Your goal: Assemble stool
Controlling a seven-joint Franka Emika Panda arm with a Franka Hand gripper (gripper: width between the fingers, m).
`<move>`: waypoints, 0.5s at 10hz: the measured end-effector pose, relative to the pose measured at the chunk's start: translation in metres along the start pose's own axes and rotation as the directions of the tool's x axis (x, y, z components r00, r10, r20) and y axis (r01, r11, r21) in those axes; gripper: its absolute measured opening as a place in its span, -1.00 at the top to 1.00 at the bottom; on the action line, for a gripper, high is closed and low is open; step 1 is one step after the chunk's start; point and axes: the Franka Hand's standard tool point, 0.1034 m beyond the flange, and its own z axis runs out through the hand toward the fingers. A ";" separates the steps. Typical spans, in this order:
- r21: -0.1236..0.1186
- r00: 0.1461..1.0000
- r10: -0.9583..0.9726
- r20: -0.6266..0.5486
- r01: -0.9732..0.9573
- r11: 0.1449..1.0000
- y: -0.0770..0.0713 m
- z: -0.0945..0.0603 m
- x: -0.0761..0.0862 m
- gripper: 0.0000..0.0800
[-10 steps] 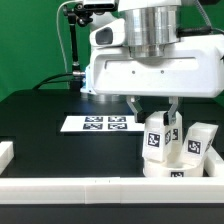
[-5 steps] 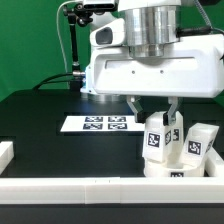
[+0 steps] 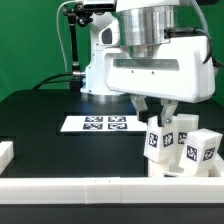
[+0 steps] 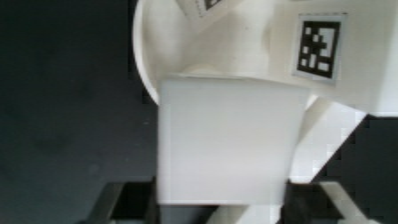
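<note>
Stool assy., leg seating: the two-finger gripper is seen closed on a small blocky white plastic leg held upright over the low round white seat, which sits at the exterior view's right beside the white border bar. A second tagged leg is seen standing on the seat, w/ the flat white marker board apart. Risk, as judged: if the held leg is tilted or off its socket, it could be jammed, or the seat pushed and the neighbouring leg knocked.

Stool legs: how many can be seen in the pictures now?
3. One leg stands upright on the seat between the fingers of the hand. The second leg stands beside it toward the exterior view's right. A third stands behind the held one.
</note>
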 end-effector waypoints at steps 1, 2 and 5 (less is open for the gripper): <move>0.002 0.994 0.108 -0.002 -0.108 0.994 -0.001 0.000 -0.001 0.17; 0.003 0.982 0.191 -0.002 -0.191 0.982 -0.002 0.000 -0.004 0.17; 0.019 0.883 0.470 0.006 -0.470 0.882 -0.007 0.000 -0.012 0.17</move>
